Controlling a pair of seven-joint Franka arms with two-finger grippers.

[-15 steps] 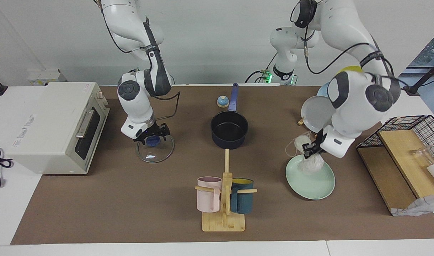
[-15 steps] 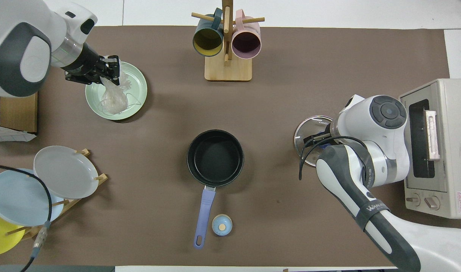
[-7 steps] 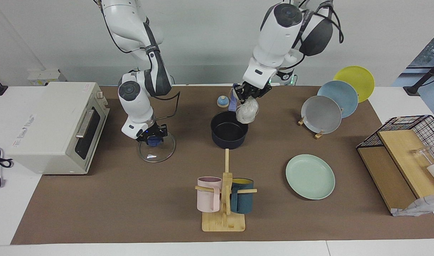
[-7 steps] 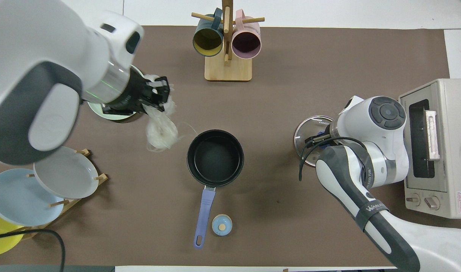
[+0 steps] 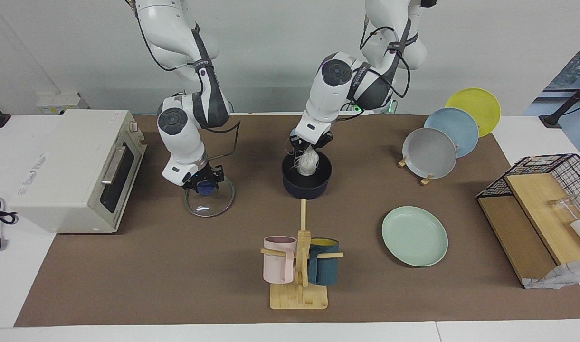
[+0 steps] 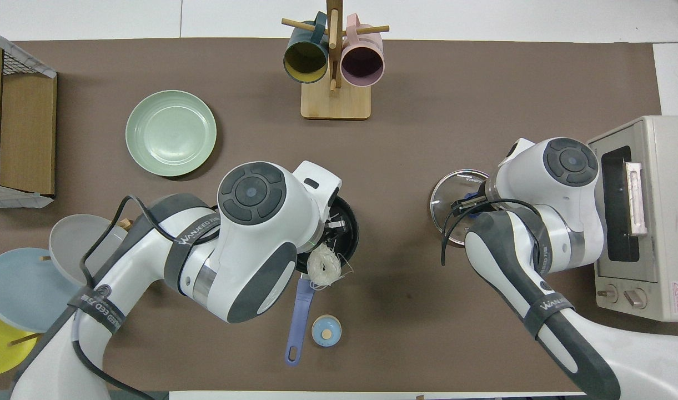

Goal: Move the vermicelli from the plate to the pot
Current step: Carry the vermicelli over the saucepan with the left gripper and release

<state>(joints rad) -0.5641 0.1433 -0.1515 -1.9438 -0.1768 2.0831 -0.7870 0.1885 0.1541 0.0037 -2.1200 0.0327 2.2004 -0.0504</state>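
The vermicelli is a whitish clump hanging from my left gripper, which is shut on it, and it is just above the rim of the pot. In the overhead view the vermicelli shows over the pot's rim on the handle's side. The left gripper is partly hidden there under its own arm. The mint-green plate lies bare toward the left arm's end of the table, and it also shows in the overhead view. My right gripper waits at the blue knob of a glass lid.
A toaster oven stands at the right arm's end. A wooden mug rack holds a pink and a teal mug. A plate rack holds grey, blue and yellow plates. A wire basket stands at the left arm's end. A small blue bell sits by the pot's handle.
My left gripper lifted the vermicelli off the plate, carried it across to the pot and brought it over the pot's mouth. The plate is now bare. The right arm stayed put.
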